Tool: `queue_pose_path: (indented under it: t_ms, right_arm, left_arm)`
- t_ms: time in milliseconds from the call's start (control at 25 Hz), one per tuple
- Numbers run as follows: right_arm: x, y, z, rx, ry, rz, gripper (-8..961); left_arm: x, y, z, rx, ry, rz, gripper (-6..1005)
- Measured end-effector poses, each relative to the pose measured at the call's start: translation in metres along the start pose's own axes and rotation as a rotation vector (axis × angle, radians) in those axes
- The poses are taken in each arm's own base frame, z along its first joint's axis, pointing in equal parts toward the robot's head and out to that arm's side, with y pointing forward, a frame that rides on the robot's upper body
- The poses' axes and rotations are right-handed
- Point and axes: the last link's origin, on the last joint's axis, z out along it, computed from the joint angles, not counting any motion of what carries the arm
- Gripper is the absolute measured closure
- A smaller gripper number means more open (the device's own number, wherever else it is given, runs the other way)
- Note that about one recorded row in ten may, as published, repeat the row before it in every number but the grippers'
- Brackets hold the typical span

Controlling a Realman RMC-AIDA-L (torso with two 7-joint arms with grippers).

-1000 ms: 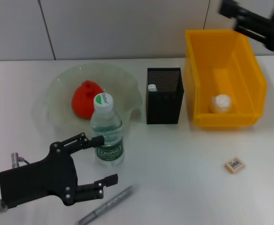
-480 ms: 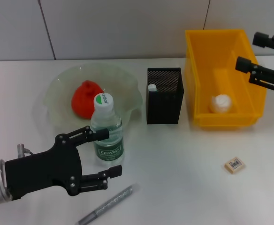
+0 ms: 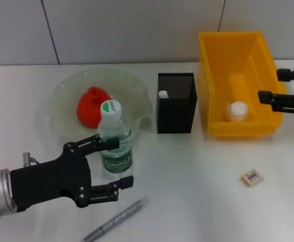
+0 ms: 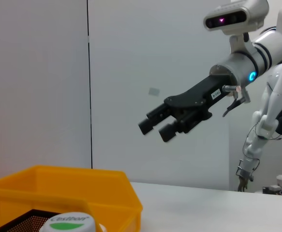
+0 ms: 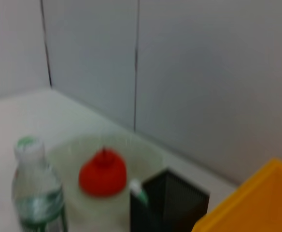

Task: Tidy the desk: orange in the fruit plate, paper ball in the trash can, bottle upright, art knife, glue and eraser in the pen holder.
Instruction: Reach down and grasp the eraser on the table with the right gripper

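Observation:
The water bottle [image 3: 115, 140] stands upright in front of the glass fruit plate [image 3: 66, 91], which holds the orange [image 3: 92, 105]. My left gripper [image 3: 118, 162] is open, its fingers either side of the bottle's lower part. The paper ball [image 3: 237, 111] lies in the yellow bin [image 3: 228, 55]. My right gripper [image 3: 274, 84] is open and empty over the bin's right wall; it also shows in the left wrist view [image 4: 158, 126]. The black mesh pen holder [image 3: 176, 108] holds the glue [image 3: 163, 94]. The eraser [image 3: 251, 177] and the silver art knife [image 3: 114, 221] lie on the table.
The white table meets a grey wall behind the plate and bin. The right wrist view shows the bottle [image 5: 37, 203], orange [image 5: 102, 172], pen holder [image 5: 172, 205] and bin corner [image 5: 259, 203].
My right gripper came down from above the bin's far right corner to its right wall. My left gripper moved right and forward, closer around the bottle.

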Motion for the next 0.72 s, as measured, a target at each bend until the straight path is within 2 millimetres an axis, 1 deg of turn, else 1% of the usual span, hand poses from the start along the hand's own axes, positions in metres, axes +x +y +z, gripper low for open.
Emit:
queue_pose_path:
  t_ms: [200, 360, 520, 720]
  right_arm:
    - [-0.018, 0.008, -0.002, -0.007, 0.192, 0.028, 266]
    - [-0.030, 0.008, 0.001, 0.000, 0.317, 0.081, 265]
    - [-0.037, 0.007, 0.009, -0.012, 0.461, 0.122, 265]
    - [-0.037, 0.005, 0.018, -0.013, 0.575, 0.158, 266]
  left_arm:
    - [-0.001, 0.000, 0.000, 0.005, -0.002, -0.002, 166]
    - [-0.001, 0.000, -0.001, 0.007, -0.003, -0.003, 166]
    - [-0.003, 0.001, -0.002, 0.010, -0.005, -0.002, 166]
    - [-0.003, 0.002, -0.001, 0.008, -0.006, -0.001, 166]
